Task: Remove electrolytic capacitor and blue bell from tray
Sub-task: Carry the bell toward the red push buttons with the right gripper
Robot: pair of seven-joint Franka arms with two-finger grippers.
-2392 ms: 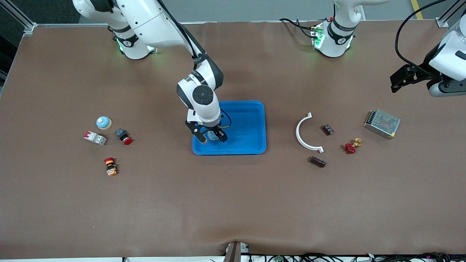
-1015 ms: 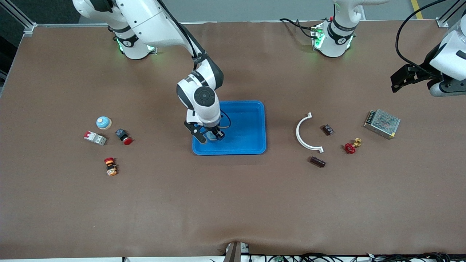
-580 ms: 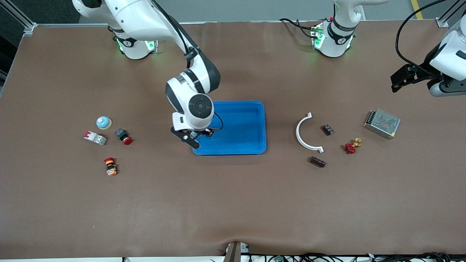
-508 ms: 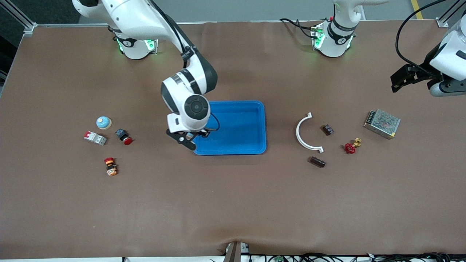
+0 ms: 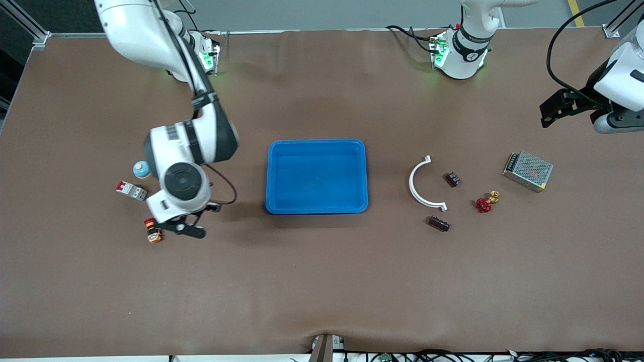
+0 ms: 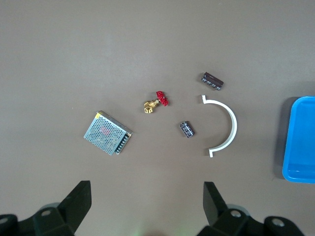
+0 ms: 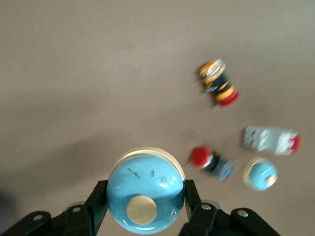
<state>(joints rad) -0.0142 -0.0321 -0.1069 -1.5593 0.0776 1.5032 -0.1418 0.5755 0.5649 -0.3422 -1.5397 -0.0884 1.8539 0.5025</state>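
Right wrist view: my right gripper [image 7: 143, 206] has its fingers [image 7: 96, 201] clamped on either side of a blue bell [image 7: 145, 194], brass button facing the camera, so I have it firmly held. Below it I see bare table and a small cluster: a second, smaller-looking blue bell [image 7: 260, 174], a white breaker [image 7: 271, 140], a red button switch [image 7: 211, 162] and a red-orange one [image 7: 219, 83].

In the front view that gripper [image 5: 183, 225] hangs over the table toward the right arm's end, well clear of the tray [image 5: 317, 146], just beside the red-orange switch [image 5: 152, 230]. The bell on the table [image 5: 142, 169] peeks out from the arm's wrist.

The tray looks empty to me, nothing on its floor in either the front view or the sliver visible in the left wrist view [image 6: 300, 140]. So I judge the held bell is out of the tray and only needs setting down. As for the capacitor, two dark cylinders [image 5: 438, 223] [image 5: 453, 179] lie on the table toward the left arm's end near the white arc [image 5: 420, 186]; one may be it, but I cannot tell.

My left gripper [image 6: 147, 209] waits spread wide and empty, high over the mesh box [image 6: 107, 132] and red valve [image 6: 156, 102].
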